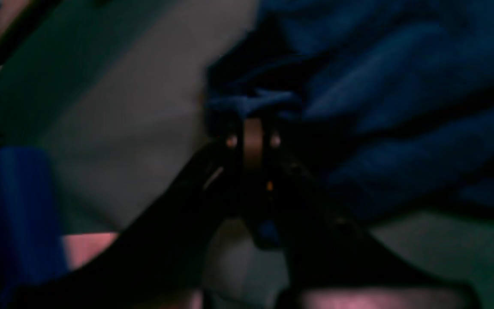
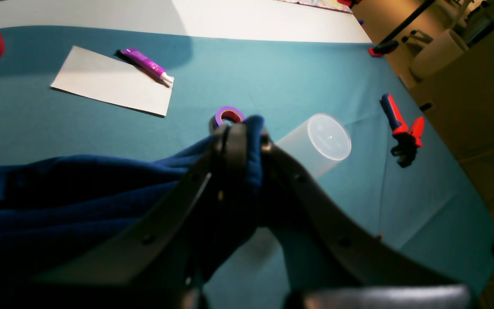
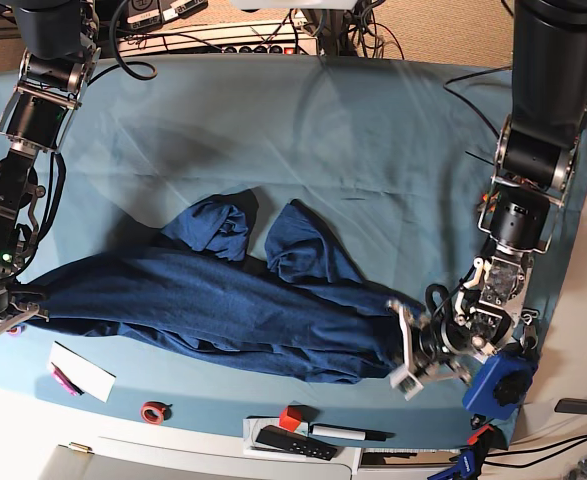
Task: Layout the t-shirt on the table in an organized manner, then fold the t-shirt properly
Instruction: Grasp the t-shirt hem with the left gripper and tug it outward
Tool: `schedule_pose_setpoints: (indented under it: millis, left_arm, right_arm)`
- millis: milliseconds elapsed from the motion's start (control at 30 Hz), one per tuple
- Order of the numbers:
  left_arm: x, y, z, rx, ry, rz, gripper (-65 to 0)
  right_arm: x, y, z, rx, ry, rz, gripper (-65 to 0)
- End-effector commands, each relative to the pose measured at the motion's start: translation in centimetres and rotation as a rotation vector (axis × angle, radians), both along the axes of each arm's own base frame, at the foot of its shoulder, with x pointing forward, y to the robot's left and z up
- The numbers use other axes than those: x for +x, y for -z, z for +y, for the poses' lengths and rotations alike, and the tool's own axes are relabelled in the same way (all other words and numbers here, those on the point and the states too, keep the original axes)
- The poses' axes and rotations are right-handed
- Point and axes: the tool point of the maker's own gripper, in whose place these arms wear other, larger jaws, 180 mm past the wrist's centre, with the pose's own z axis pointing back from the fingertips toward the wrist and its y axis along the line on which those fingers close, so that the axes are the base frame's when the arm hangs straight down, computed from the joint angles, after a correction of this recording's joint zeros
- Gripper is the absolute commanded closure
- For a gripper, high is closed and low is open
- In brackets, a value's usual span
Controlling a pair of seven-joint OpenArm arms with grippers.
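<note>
Both grippers, left (image 3: 410,352) and right (image 3: 3,305), have fingers clamped on opposite ends of the t-shirt (image 3: 223,300), sagging bunched across the desk (image 3: 373,130): light, limp, non-slip, so grip hems or corners.

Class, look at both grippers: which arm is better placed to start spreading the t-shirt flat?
Neither alone. The right gripper and left gripper each clamp an opposite end of the t-shirt, so both should probably pull apart.
</note>
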Motion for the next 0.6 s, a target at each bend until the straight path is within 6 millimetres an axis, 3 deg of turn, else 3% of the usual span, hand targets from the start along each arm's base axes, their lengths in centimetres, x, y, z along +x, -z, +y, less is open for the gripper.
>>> schedule_pose_setpoints:
  millis: [0,100,367,500,567]
  left_arm:
    - [1.4,-2.8,-0.2,-0.028,0.014,-0.061,0.0]
    - [1.4,-2.9,-0.2,-0.034,0.018,-0.063,0.0]
    - [4.7,-6.2,2.0,-0.072,-0.183,-0.279,0.0]
    - [5.0,-6.3,1.4,-0.041,-0.192,-0.306,0.0]
    - [5.0,-6.3,0.6,-0.052,-0.184,-0.306,-14.3]
  right_arm:
    - [0.3,-2.8,-0.7,-0.045,0.005,-0.066,0.0]
    - [0.3,-2.8,-0.7,-0.044,0.005,-0.067,0.0]
    - [0.3,-2.7,-0.6,-0.035,0.001,-0.069,0.0]
    - [0.3,-2.7,-0.6,-0.035,0.001,-0.069,0.0]
    - [0.3,-2.7,-0.6,-0.035,0.000,-0.069,0.0]
